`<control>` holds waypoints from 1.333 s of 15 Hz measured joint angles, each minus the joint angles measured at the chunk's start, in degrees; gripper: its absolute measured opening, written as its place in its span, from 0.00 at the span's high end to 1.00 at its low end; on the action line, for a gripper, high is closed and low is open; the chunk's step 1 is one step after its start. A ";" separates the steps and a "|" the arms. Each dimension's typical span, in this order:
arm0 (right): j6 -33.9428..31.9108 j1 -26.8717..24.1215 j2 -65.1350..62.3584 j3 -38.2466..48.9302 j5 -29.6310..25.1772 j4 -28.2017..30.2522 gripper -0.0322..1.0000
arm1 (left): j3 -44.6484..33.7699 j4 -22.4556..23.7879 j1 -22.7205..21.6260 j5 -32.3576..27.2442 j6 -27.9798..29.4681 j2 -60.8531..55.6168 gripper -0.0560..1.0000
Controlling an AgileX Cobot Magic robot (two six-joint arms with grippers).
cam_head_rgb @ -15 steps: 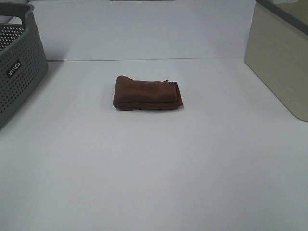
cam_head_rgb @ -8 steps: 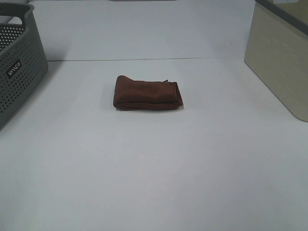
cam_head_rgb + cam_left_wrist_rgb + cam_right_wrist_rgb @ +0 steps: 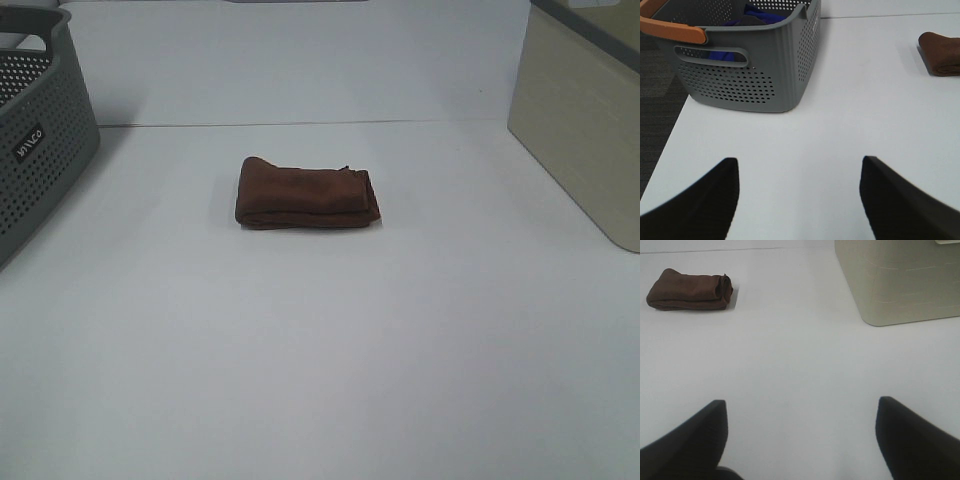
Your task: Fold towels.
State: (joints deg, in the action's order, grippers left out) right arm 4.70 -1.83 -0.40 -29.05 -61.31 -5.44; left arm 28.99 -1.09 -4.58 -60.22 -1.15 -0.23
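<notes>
Towel (image 3: 307, 194) lies folded, well apart from both spread, empty hands.

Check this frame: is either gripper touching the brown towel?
Apart. Both wrist views show bare table between open fingers and the towel: left gripper, right gripper. Neither arm appears in the high view.

Towels: one, reddish-brown towel (image 3: 307, 193), folded into a compact bundle.
Baskets: one, grey perforated basket (image 3: 747, 75) with an orange handle (image 3: 672, 30).
Cloth items in basket: blue fabric (image 3: 762, 17) visible; number of pieces cannot be determined.
Bins: one, beige bin (image 3: 585, 130).
Tables: one, white table (image 3: 320, 350).
Pincers: two, left pincer (image 3: 799, 195) and right pincer (image 3: 801, 437), each showing two dark fingers set wide apart.
</notes>
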 joint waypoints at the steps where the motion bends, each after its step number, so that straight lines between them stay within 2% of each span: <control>1: 0.00 0.00 0.00 0.00 0.00 0.00 0.22 | 0.00 0.00 0.00 0.00 0.00 0.00 0.32; 5: 0.00 0.00 0.00 0.00 0.00 0.00 0.22 | 0.00 -0.74 0.00 0.00 -0.29 0.00 0.32; 10: 0.00 0.00 0.00 0.00 0.00 0.00 0.22 | 0.00 -5.10 0.00 0.00 -6.30 0.00 0.32; 20: 0.00 0.00 0.00 0.00 0.00 0.00 0.22 | 0.00 -5.33 0.00 0.00 -6.30 -0.06 0.32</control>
State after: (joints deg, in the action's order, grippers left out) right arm 4.70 -1.83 -0.40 -29.05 -61.31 -5.44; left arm 28.99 -6.42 -4.58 -60.22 -7.45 -0.29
